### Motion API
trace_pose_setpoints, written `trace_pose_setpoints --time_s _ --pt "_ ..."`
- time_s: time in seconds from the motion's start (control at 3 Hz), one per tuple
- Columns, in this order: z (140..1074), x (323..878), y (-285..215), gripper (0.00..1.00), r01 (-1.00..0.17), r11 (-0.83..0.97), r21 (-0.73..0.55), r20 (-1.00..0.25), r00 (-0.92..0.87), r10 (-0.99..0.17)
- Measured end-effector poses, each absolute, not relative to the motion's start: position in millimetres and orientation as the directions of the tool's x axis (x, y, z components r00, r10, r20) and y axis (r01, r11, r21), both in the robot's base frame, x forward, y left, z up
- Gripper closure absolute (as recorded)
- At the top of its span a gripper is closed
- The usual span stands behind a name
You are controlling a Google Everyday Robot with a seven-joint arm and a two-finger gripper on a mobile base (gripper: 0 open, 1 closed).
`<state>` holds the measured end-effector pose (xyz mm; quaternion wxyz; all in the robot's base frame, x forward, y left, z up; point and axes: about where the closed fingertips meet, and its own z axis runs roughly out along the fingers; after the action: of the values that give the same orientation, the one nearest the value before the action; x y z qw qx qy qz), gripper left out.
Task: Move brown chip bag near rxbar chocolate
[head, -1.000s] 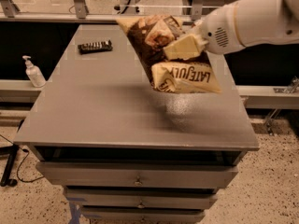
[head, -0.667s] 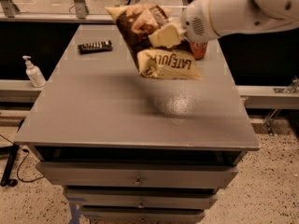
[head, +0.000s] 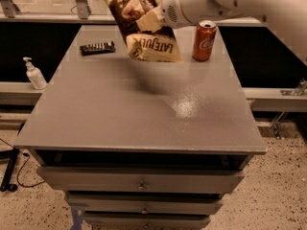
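The brown chip bag hangs in the air above the far middle of the grey table, its cream end with "LATE JULY" print pointing down. My gripper is shut on the bag's middle, coming in from the upper right on a white arm. The rxbar chocolate, a small flat dark bar with pale lettering, lies on the table at the far left, a short way left of the bag and lower than it.
A red cola can stands upright at the far right of the table, right of the bag. A white pump bottle stands on a ledge left of the table. Drawers are below the table's front edge.
My gripper has carried the bag leftward and toward the far side of the table, closer to the rxbar. The cola can, hidden behind the arm before, now shows.
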<state>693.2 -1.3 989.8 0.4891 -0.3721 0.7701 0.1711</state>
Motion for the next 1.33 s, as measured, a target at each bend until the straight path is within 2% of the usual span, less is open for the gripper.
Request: trace_pose_setpoints --time_s 1.0,1.33 --pt "956 801 10 1.00 -0.628 0.775 -0.075 -0.917 -0.261 -0.300" --pt "940 815 23 0.85 -0.629 0.777 -0.018 -0.917 -0.300 -0.264"
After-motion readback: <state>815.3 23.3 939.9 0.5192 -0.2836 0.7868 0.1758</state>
